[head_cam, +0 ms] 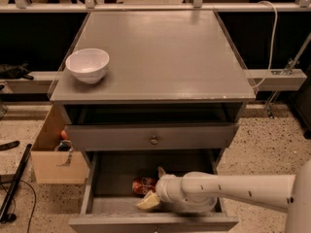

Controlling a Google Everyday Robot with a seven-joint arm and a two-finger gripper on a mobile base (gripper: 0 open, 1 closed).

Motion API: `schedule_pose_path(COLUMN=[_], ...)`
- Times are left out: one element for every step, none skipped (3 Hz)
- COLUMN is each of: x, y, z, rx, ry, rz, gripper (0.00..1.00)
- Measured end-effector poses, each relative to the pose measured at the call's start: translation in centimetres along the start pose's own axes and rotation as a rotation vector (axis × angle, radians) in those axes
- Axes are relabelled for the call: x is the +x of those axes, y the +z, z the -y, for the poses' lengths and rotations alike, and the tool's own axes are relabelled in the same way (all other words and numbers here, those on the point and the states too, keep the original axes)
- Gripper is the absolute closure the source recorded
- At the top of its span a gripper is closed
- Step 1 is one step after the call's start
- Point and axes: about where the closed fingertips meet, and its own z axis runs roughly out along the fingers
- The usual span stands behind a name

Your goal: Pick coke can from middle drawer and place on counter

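The coke can (142, 185) lies on its side on the dark floor of the middle drawer (112, 177), which stands pulled out at the bottom centre of the frame, its plain grey front panel along the lower edge. The can sits a little left of the drawer's centre, its red-orange side facing up. The gripper (150, 188) is down inside this drawer, reaching in from the right at the end of a thick white arm (233, 191) that crosses the lower right of the frame. Its jaws are spread apart, one cream-coloured finger (160, 171) just above the can in the picture and the other just below it near the drawer's front, so the can lies between them; whether either one touches the can I cannot tell. Above the open drawer is a closed grey drawer front (112, 139) with a small round knob (154, 140) at its centre, and above that a dark open recess under the worktop (165, 52). The worktop fills the upper middle of the frame, flat, grey and slightly glossy. A white bowl (88, 64) stands upright near its front left corner, well apart from the can. At the left of the frame, beside the cabinet, an open cardboard box (51, 157) rests on the speckled floor (272, 149).
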Motion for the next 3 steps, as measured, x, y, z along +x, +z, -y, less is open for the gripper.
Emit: schedule_pose_path(x=[0.62,0.69,0.69], y=[0.49,0.55,0.55], z=[0.52,0.58,0.58], rx=[0.006,0.006,0.006], ry=[0.007,0.007,0.007], rz=[-0.012,-0.013,-0.013], gripper=[0.0,0.22,0.45])
